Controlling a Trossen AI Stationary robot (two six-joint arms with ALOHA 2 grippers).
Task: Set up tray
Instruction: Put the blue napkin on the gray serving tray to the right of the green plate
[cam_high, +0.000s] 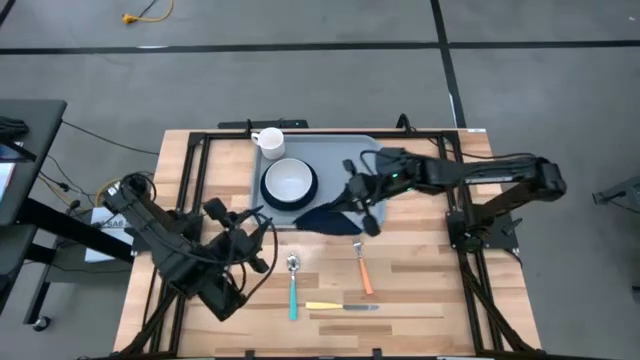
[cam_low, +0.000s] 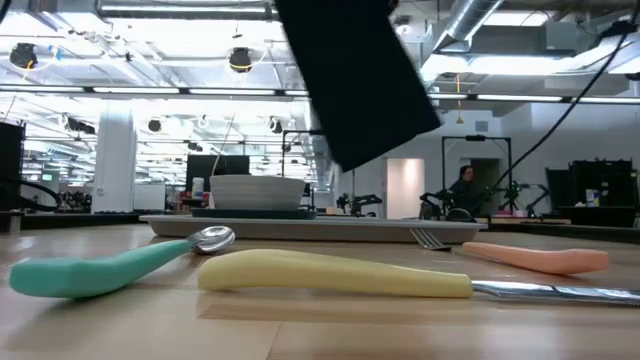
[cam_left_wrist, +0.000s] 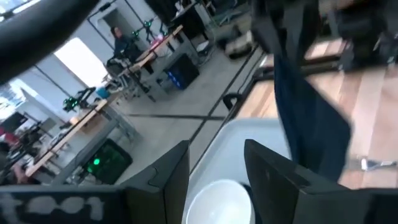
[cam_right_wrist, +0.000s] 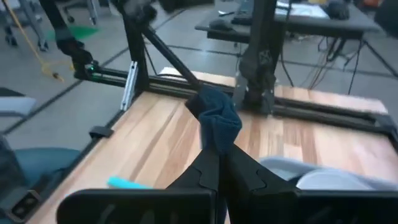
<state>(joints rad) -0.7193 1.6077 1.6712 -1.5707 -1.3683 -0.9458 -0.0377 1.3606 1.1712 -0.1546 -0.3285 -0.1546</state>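
The light grey-blue tray (cam_high: 335, 160) lies at the table's far middle. On it stand a white bowl (cam_high: 288, 181) on a dark plate and a white mug (cam_high: 268, 142). My right gripper (cam_high: 356, 197) reaches in from the right, shut on the dark navy napkin (cam_high: 325, 216), which hangs over the tray's near edge and shows high up in the low view (cam_low: 355, 75). My left gripper (cam_high: 258, 230) hovers open near the tray's near left corner. It points toward the bowl (cam_left_wrist: 219, 202) and holds nothing. My right gripper pinches a bunched part of the napkin (cam_right_wrist: 217, 134) between its two shut fingers (cam_right_wrist: 245, 174). The fingers come slanting a little downward from the table's right side. Several gathered layers stick out past the fingertips. The napkin hangs slack below (cam_low: 360, 110), lifted clear of table and tray.
On the bare wood near the front lie a teal-handled spoon (cam_high: 293, 288), an orange-handled fork (cam_high: 363, 270) and a yellow-handled knife (cam_high: 338, 306). Black frame rails run along the table's left, right and far sides. A person sits far off in the room (cam_low: 465, 185).
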